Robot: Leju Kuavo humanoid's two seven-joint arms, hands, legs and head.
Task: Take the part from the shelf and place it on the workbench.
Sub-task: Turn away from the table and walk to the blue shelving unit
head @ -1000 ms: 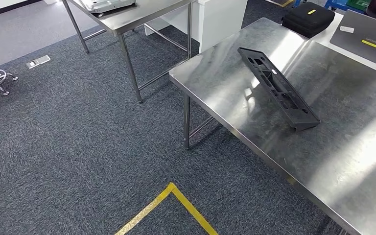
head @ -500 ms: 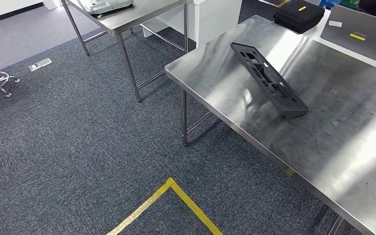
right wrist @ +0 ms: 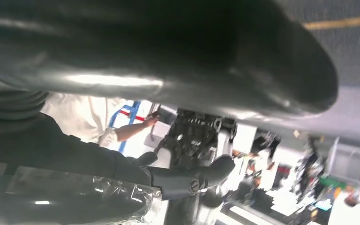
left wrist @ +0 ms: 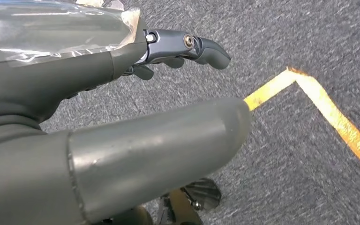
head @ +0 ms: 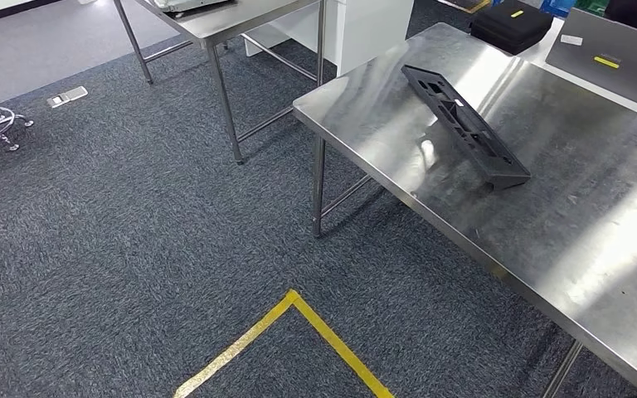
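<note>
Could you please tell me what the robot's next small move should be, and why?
Probably backing slightly away from the workbench with both arms lowered, rather than reaching. The black part already rests on the steel top, well in from the edge, and the left hand hangs empty over the carpet beside the yellow tape.

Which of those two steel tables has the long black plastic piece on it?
The nearer steel table on the right carries the long black part. The farther table, upper left, holds a pale metal object instead.
</note>
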